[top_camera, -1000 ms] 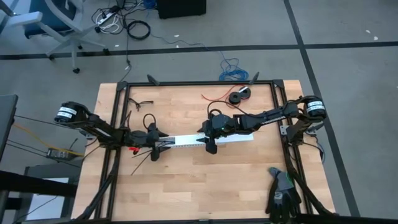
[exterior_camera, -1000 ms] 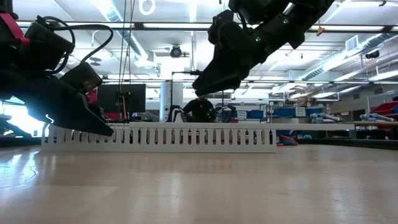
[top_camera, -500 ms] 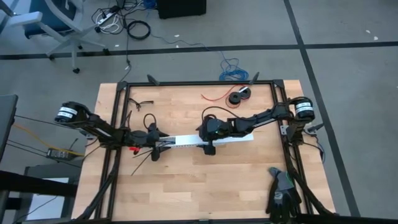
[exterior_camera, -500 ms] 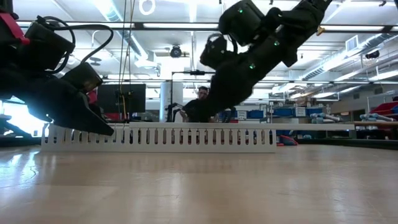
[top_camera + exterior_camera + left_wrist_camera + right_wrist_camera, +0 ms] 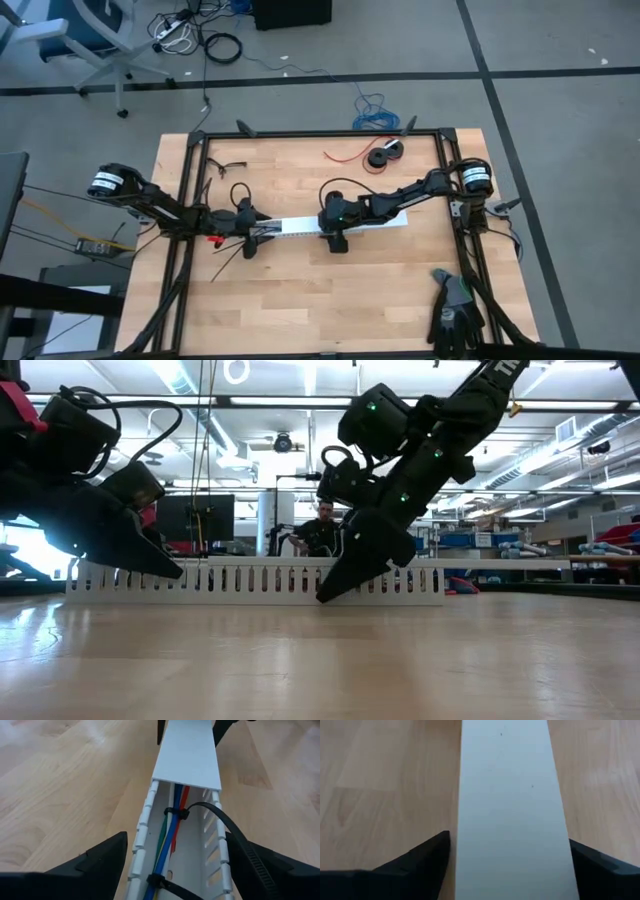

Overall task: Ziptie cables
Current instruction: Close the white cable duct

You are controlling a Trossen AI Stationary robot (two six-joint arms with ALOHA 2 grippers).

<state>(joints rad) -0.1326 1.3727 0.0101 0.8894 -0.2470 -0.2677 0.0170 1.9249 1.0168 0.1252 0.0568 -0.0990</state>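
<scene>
White slotted duct (image 5: 340, 223) lies along my table (image 5: 300, 300) from left to right, and the cables (image 5: 167, 832) run lengthwise inside its open left end, bound by black zipties (image 5: 175, 813). My left gripper (image 5: 262, 232) sits at that end, jaws wide, straddling the duct walls. My right gripper (image 5: 336, 240) straddles the lidded part (image 5: 510, 810), jaws closing on its sides.
</scene>
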